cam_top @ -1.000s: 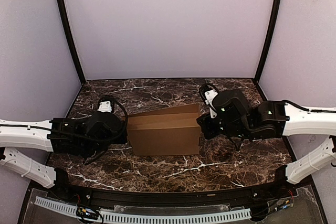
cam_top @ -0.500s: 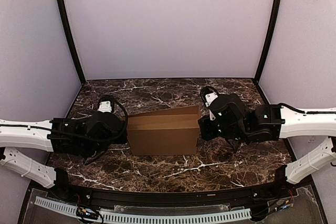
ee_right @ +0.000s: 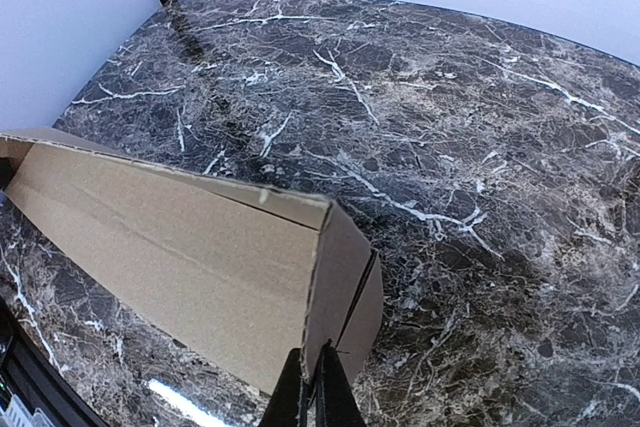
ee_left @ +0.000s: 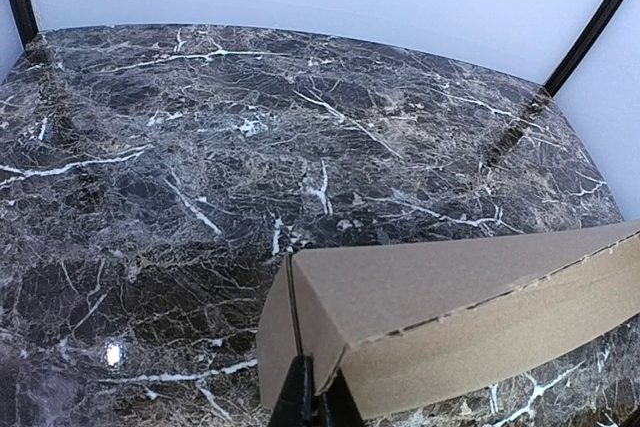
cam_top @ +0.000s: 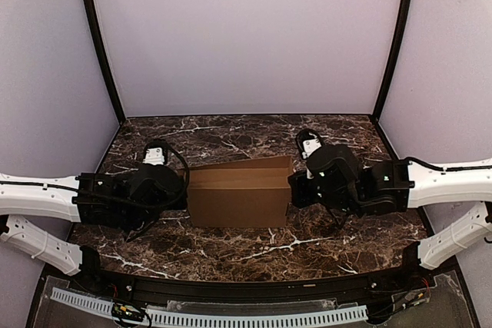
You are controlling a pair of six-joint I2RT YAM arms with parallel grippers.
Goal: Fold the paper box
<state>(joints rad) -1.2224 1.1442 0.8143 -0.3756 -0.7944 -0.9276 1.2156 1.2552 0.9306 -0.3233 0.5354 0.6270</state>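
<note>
Now the left gripper and right gripper are pinching the paper box mid-frame.
Jaws are clamping its opposite end flaps, nearly together.

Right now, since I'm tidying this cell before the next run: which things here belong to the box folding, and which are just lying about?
Belongs to the job:
- paper box
- left end effector and right end effector, each pinching one end of it

Not part of the job:
- marble table
- purple walls
- black corner posts
These are all fixed surroundings.
</note>
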